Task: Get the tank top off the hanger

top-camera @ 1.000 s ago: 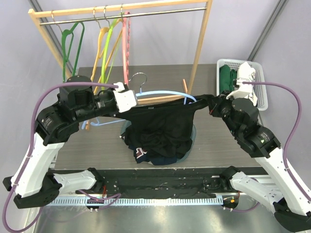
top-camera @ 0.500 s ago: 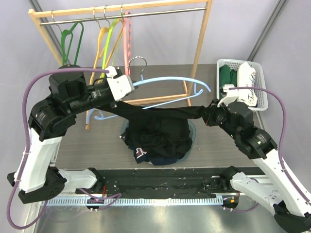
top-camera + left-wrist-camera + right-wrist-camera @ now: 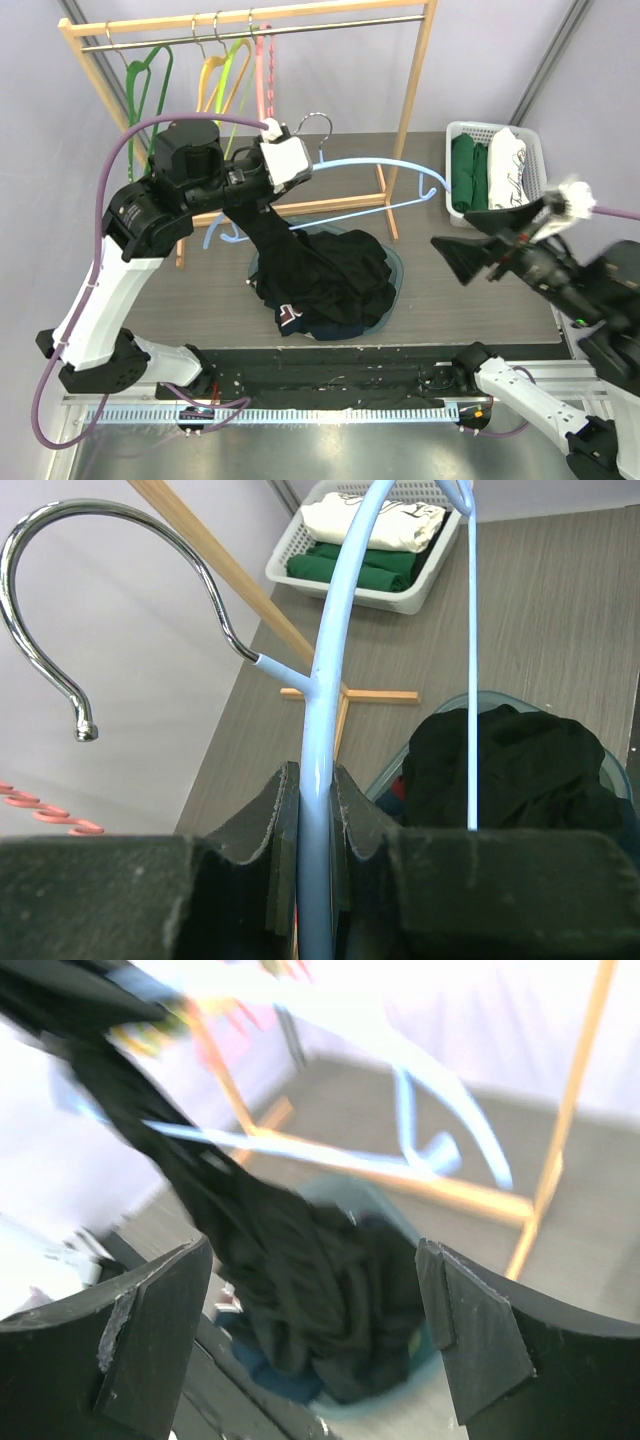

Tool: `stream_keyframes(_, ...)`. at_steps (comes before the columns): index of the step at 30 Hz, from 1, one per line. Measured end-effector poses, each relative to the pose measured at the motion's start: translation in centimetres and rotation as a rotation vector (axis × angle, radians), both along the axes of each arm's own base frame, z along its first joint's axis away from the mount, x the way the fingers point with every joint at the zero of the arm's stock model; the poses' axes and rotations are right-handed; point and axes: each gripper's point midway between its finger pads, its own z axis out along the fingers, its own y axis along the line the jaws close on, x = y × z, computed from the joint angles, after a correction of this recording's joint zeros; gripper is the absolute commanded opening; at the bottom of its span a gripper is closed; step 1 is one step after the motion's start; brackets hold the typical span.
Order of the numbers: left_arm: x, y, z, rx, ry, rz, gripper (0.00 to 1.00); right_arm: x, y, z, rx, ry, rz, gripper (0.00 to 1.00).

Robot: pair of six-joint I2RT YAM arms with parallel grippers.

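Note:
My left gripper (image 3: pixel 287 166) is shut on the light blue hanger (image 3: pixel 385 165) just below its chrome hook, holding it up over the table; in the left wrist view its jaws (image 3: pixel 315 780) clamp the blue bar (image 3: pixel 335 620). The black tank top (image 3: pixel 300 250) trails from the hanger's left end down onto a clothes pile in a blue basin (image 3: pixel 397 268). It also shows below in the left wrist view (image 3: pixel 500 765). My right gripper (image 3: pixel 490 248) hangs open to the right, apart from the cloth. In the right wrist view the open gripper (image 3: pixel 312 1260) frames the tank top (image 3: pixel 300 1290).
A wooden clothes rack (image 3: pixel 412 90) stands at the back with green (image 3: pixel 150 90), orange and pink hangers on its rail. A white basket (image 3: pixel 532 150) of folded green and white clothes sits at the back right; the left wrist view shows it too (image 3: pixel 400 598).
My right gripper has opened, let go of the tank top and swung back to the right. The left gripper has lifted the hanger up and right. The freed cloth has dropped onto the pile.

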Motion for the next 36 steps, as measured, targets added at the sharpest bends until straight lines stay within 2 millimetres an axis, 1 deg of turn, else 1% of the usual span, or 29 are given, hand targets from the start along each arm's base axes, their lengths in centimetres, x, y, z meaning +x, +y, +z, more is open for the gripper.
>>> stream_keyframes(1, 0.0, -0.2, -0.2, 0.003, 0.003, -0.005, 0.0, -0.7, -0.2, 1.4, 0.01, -0.032, 0.016, 0.92)
stream_keyframes(2, -0.1, -0.4, -0.3, 0.006, 0.006, -0.011, 0.0, -1.8, -0.5, 3.4, 0.028, -0.085, 0.037, 0.92)
stream_keyframes(4, -0.4, -0.7, -0.6, 0.01, 0.011, -0.029, 0.0, -3.2, -1.0, 6.2, 0.043, -0.168, 0.058, 0.92)
stream_keyframes(6, -0.9, -1.1, -0.7, 0.016, 0.01, -0.061, 0.0, -4.4, -1.7, 8.3, 0.041, -0.248, 0.064, 0.95)
stream_keyframes(8, -1.5, -1.5, -1.0, 0.029, 0.007, -0.103, 0.0, -4.6, -1.9, 9.1, 0.022, -0.29, 0.062, 0.98)
stream_keyframes(10, -2.1, -1.8, -1.5, 0.045, 0.005, -0.143, 0.0, -4.2, -1.6, 9.4, -0.009, -0.311, 0.07, 1.0)
stream_keyframes(13, -2.9, -1.9, -2.4, 0.081, -0.004, -0.193, 0.0, -2.3, 0.2, 8.5, -0.074, -0.29, 0.118, 1.0)
stream_keyframes(17, -3.6, -1.7, -3.4, 0.127, -0.023, -0.236, 0.0, 0.5, 3.4, 6.1, -0.152, -0.216, 0.211, 1.0)
stream_keyframes(21, -4.2, -1.2, -4.1, 0.161, -0.039, -0.263, 0.0, 1.6, 5.2, 4.1, -0.192, -0.159, 0.285, 1.0)
stream_keyframes(23, -4.5, -1.0, -4.2, 0.168, -0.044, -0.273, 0.0, 1.5, 5.7, 3.5, -0.2, -0.143, 0.321, 1.0)
stream_keyframes(28, -5.3, -0.9, -4.1, 0.173, -0.054, -0.3, 0.0, 0.3, 6.4, 3.5, -0.193, -0.151, 0.397, 1.0)
stream_keyframes(33, -5.6, -0.9, -4.3, 0.185, -0.064, -0.319, 0.0, -0.7, 7.1, 3.5, -0.186, -0.157, 0.475, 1.0)
stream_keyframes(36, -5.7, -0.9, -4.4, 0.189, -0.068, -0.326, 0.0, -0.9, 7.9, 2.8, -0.187, -0.135, 0.529, 1.0)
